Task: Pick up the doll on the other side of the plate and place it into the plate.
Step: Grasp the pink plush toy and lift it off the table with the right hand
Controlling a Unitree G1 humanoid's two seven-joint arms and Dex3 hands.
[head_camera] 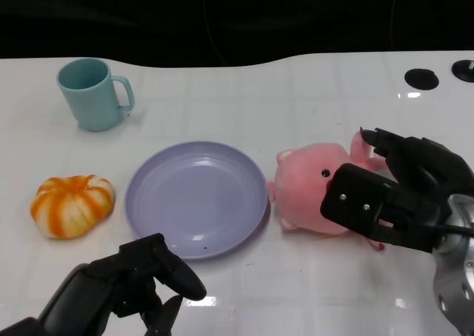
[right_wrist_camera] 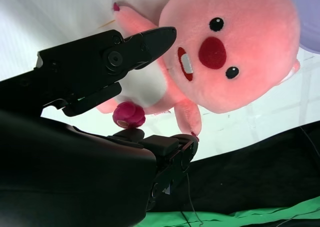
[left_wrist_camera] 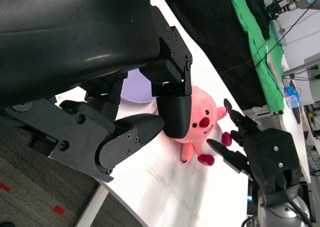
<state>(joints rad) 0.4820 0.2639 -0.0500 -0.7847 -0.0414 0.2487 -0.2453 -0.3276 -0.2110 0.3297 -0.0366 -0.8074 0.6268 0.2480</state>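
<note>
The pink doll (head_camera: 311, 199) lies on the white table (head_camera: 311, 92) just beside the lavender plate (head_camera: 196, 199), on my right-hand side of it. My right hand (head_camera: 392, 195) is over its body with fingers spread around it, not clamped, and holds nothing. My left hand (head_camera: 122, 288) hovers near the plate's close rim, fingers closed and empty.
</note>
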